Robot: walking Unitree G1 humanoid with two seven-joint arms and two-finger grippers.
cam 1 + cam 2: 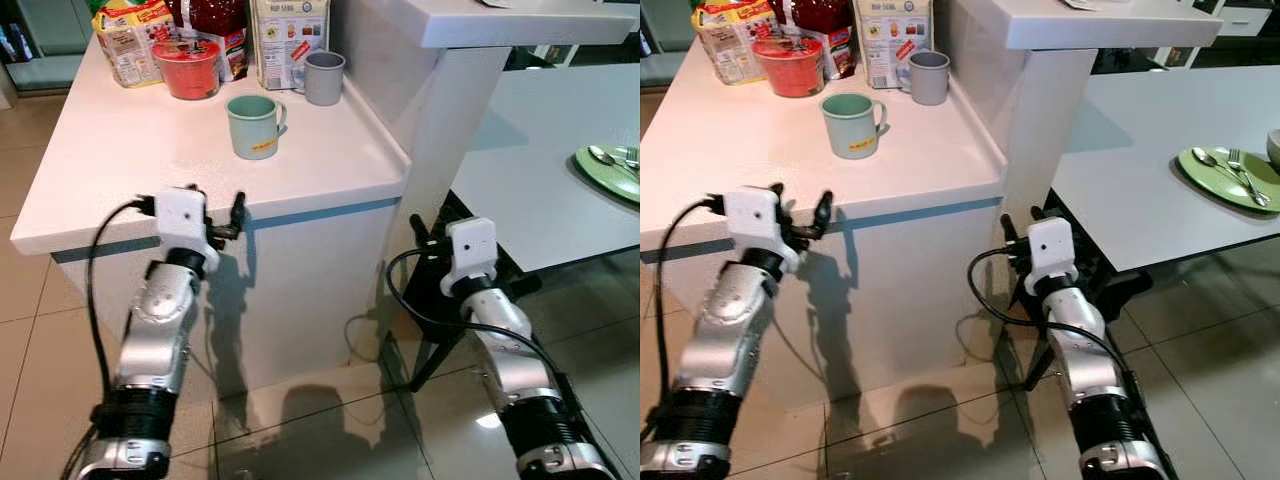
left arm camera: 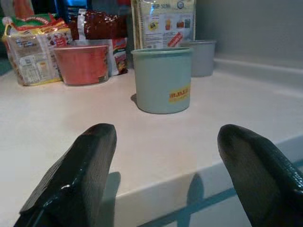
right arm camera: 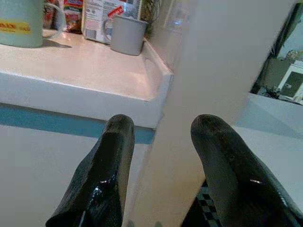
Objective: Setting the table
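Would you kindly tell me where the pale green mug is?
The pale green mug stands on the white counter, ahead of the left gripper, with the grey mug behind it.

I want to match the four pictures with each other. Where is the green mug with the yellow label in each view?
Left eye view: green mug mid-counter, upper centre.
Right eye view: green mug upper left.
Left wrist view: centre, beyond the open left gripper.
Right wrist view: top left corner.
Shared landmark: grey mug behind it.

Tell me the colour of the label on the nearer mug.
Yellow, on the pale green mug; clearest in the left wrist view.
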